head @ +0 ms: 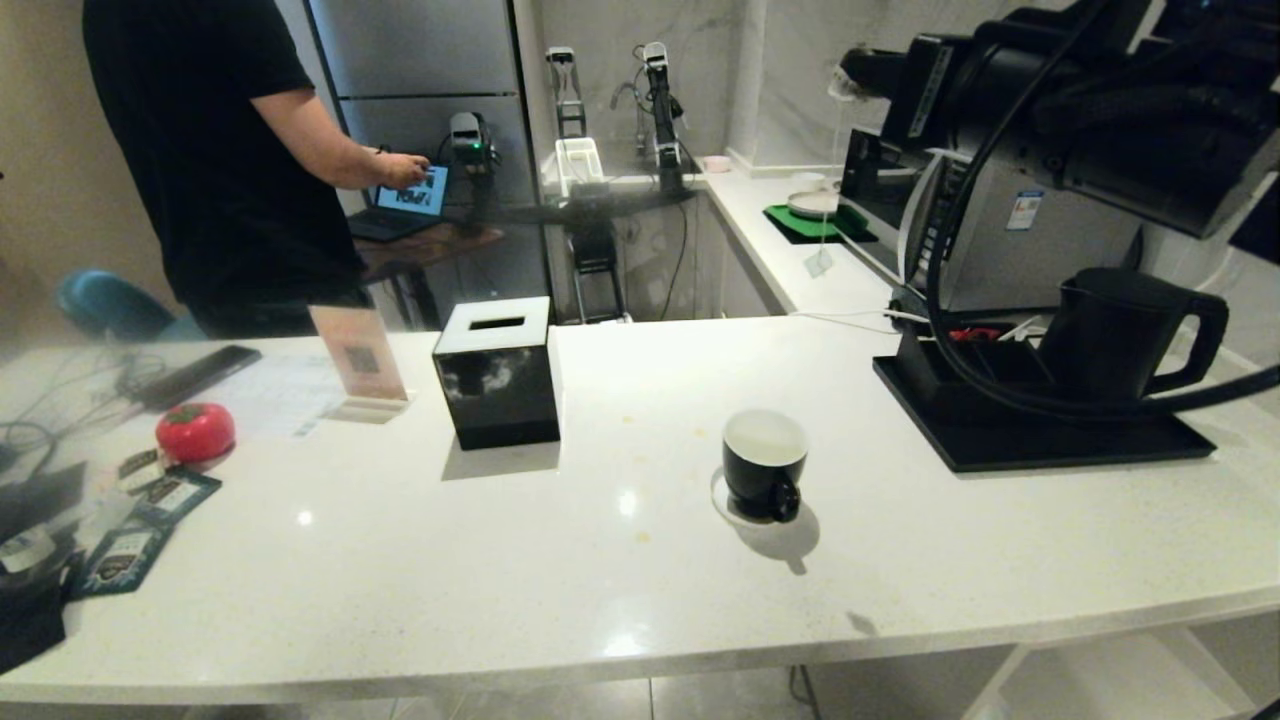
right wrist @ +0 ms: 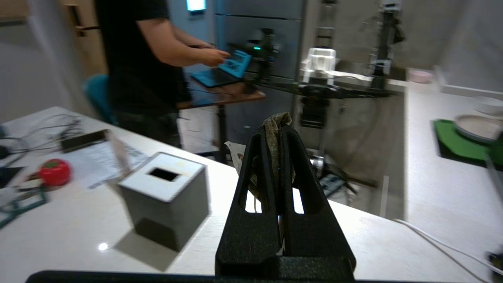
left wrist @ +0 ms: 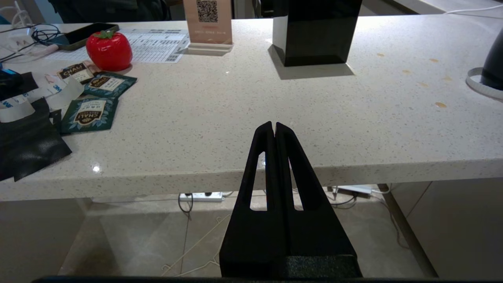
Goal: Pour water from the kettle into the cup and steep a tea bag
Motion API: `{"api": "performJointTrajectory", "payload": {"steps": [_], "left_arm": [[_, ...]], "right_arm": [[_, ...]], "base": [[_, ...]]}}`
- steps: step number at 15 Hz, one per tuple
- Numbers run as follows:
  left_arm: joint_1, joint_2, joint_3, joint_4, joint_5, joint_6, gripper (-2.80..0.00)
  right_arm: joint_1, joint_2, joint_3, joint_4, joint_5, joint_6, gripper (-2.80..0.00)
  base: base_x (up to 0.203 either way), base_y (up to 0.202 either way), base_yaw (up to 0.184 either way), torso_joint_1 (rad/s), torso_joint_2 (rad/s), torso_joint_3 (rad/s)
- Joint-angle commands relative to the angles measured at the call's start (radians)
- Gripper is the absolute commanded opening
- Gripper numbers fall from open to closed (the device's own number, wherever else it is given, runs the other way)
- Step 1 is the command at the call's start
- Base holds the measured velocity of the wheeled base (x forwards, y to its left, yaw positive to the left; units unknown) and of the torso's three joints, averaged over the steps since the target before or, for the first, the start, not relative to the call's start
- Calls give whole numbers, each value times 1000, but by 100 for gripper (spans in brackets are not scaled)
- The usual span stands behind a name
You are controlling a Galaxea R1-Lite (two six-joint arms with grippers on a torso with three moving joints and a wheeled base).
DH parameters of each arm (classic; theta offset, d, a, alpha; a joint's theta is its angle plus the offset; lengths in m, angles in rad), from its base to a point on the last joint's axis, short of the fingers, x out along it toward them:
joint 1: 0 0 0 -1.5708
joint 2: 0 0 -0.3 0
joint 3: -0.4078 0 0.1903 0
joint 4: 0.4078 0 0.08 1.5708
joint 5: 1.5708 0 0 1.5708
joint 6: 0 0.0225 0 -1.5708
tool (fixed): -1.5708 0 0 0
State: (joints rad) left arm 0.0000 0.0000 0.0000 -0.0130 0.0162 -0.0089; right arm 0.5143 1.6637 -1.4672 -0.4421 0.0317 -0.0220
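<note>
The black cup (head: pixel 765 463) with a white inside stands on its white saucer (head: pixel 722 498) mid-counter, its edge also showing in the left wrist view (left wrist: pixel 496 67). The matte black kettle (head: pixel 1120 335) stands on a black tray (head: pixel 1050 440) at the right. My right gripper (head: pixel 850 75) is raised high, behind and to the right of the cup, and is shut on the brownish tea bag (right wrist: pixel 277 119). The bag's pale string hangs down to a tag (head: pixel 818 263). My left gripper (left wrist: pixel 274 125) is shut and empty, low at the counter's front edge.
A black tissue box (head: pixel 497 372), a QR sign (head: pixel 358 355), a red tomato-shaped object (head: pixel 195 431), dark blue packets (head: pixel 150 520) and cables lie to the left. A silver appliance (head: pixel 1000 240) stands behind the kettle. A person (head: pixel 220 150) works at a laptop behind the counter.
</note>
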Motion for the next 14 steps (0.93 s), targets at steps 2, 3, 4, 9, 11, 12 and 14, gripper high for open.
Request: {"api": "performJointTrajectory", "payload": {"steps": [2,3,4,9,11,12,14], "left_arm": [[0,2,0,-1,1,0,-280],[0,2,0,-1,1,0,-280],[0,2,0,-1,1,0,-280],[0,2,0,-1,1,0,-280],[0,0,0,-1,1,0,-280],[0,2,0,-1,1,0,-280],[0,2,0,-1,1,0,-280]], "right_arm": [[88,-11,2,-3,1,-1,-280],[114,-12,2,-3,1,-1,-280],[140,-13,2,-7,1,-1,-280],[233,-8,1,-46,-1,-1,-280],[265,-4,-1,-50,-1,-4,-280],[290,-2,2,-58,0,-2,-280],[330,7,1,-65,0,-1,-280]], "base": [[0,0,0,0,0,0],[0,0,0,0,0,0],[0,0,0,0,0,0],[0,0,0,0,0,0],[0,0,0,0,0,0],[0,0,0,0,0,0],[0,0,0,0,0,0]]}}
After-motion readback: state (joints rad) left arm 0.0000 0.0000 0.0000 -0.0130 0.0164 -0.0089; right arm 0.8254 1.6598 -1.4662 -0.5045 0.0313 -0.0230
